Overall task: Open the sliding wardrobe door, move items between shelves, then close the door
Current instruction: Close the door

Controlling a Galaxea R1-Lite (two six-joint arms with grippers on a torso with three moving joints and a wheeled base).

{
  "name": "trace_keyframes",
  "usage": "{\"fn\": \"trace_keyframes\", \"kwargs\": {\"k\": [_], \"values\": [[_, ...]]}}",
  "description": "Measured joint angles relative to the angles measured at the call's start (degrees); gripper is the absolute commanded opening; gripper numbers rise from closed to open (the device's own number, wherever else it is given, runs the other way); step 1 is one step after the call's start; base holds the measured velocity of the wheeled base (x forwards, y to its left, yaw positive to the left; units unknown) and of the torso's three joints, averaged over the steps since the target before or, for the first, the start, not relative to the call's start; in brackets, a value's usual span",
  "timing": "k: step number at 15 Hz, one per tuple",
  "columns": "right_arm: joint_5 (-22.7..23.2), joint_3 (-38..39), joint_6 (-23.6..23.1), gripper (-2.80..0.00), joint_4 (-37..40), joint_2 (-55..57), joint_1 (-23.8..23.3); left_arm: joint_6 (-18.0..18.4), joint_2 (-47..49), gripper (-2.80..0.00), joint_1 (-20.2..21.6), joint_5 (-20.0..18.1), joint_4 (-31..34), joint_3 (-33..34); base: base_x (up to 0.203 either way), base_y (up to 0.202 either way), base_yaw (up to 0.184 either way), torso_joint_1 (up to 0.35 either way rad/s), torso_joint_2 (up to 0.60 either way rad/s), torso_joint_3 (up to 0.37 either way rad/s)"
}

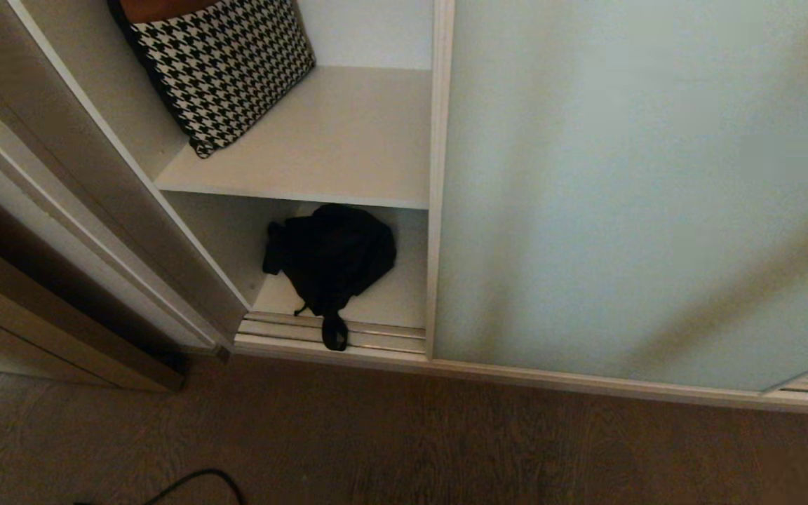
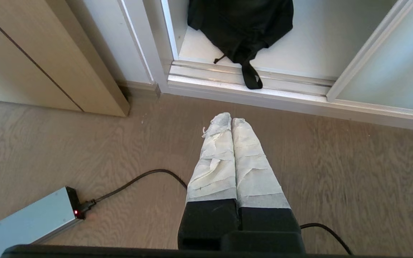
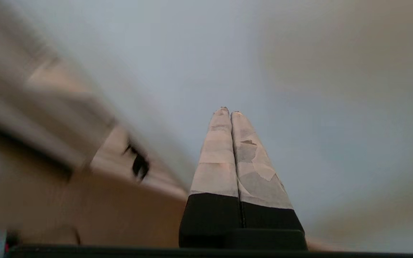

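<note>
The sliding wardrobe door stands pushed to my right and the black fabric bag slumps on the bottom shelf, its strap trailing over the floor track. My right pincer is clenched and empty, facing the frosted glass, so I should part it before reaching left into the opening. I judge it best to gather the bag's bunched body, lift until the strap clears the track, then set it on the upper shelf beside the houndstooth cushion; my left pincer hangs clenched above the floor.

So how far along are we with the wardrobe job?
The sliding door is open. The black bag lies on the lower shelf, its strap over the track; the upper shelf holds a houndstooth cushion. Both hands are shut and empty: left hand over the floor, right hand facing the door. Closing remains.
</note>
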Motion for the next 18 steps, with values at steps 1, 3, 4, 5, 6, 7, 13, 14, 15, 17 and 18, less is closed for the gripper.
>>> {"fn": "trace_keyframes", "kwargs": {"k": [1, 3, 4, 5, 6, 7, 13, 14, 15, 17, 18], "values": [[-0.88, -0.98, -3.04, -2.80, -0.01, 1.14, 4.40, -0.05, 0.00, -2.80, 0.00, -0.02, 0.02, 0.00, 0.000, 0.000, 0.000, 0.000, 0.00, 0.000], [-2.76, -3.74, -8.16, -2.80, -0.16, 4.48, 12.38, -0.02, 0.00, -2.80, 0.00, -0.02, 0.01, 0.00, 0.000, 0.000, 0.000, 0.000, 0.00, 0.000], [-3.58, -5.39, -10.21, -2.80, -0.51, 6.80, 15.29, -0.02, 0.00, -2.80, 0.00, -0.02, 0.00, 0.00, 0.000, 0.000, 0.000, 0.000, 0.00, 0.000], [-3.98, -6.87, -11.49, -2.80, -1.14, 9.17, 17.19, -0.01, 0.00, -2.80, 0.00, -0.01, 0.01, 0.00, 0.000, 0.000, 0.000, 0.000, 0.00, 0.000], [-4.45, -8.60, -12.17, -2.80, -2.29, 11.86, 18.62, -0.02, 0.00, -2.80, 0.00, -0.02, 0.00, 0.00, 0.000, 0.000, 0.000, 0.000, 0.00, 0.000], [-5.13, -10.38, -12.51, -2.80, -3.72, 14.61, 19.64, -0.02, 0.00, -2.80, 0.00, -0.02, 0.00, 0.00, 0.000, 0.000, 0.000, 0.000, 0.00, 0.000], [-15.18, -15.40, -14.03, -2.80, -9.54, 26.44, 30.71, -0.03, 0.00, -2.80, 0.00, -0.02, 0.02, 0.00, 0.000, 0.000, 0.000, 0.000, 0.00, 0.000], [-15.90, -15.74, -14.11, -2.80, -10.73, 27.92, 31.89, 0.00, 0.00, -2.80, 0.00, 0.00, 0.02, 0.00, 0.000, 0.000, 0.000, 0.000, 0.00, 0.000], [-16.84, -16.26, -14.15, -2.80, -12.17, 29.40, 33.03, 0.00, 0.00, -2.80, 0.00, -0.02, 0.00, 0.00, 0.000, 0.000, 0.000, 0.000, 0.00, 0.000], [-19.50, -17.00, -13.96, -2.80, -14.21, 32.28, 34.35, -0.01, 0.00, -2.80, 0.00, 0.00, 0.01, 0.00, 0.000, 0.000, 0.000, 0.000, 0.00, 0.000], [-20.00, -17.19, -13.66, -2.80, -14.43, 33.42, 34.60, -0.02, 0.00, -2.80, 0.00, -0.02, 0.00, 0.00, 0.000, 0.000, 0.000, 0.000, 0.00, 0.000]]}}
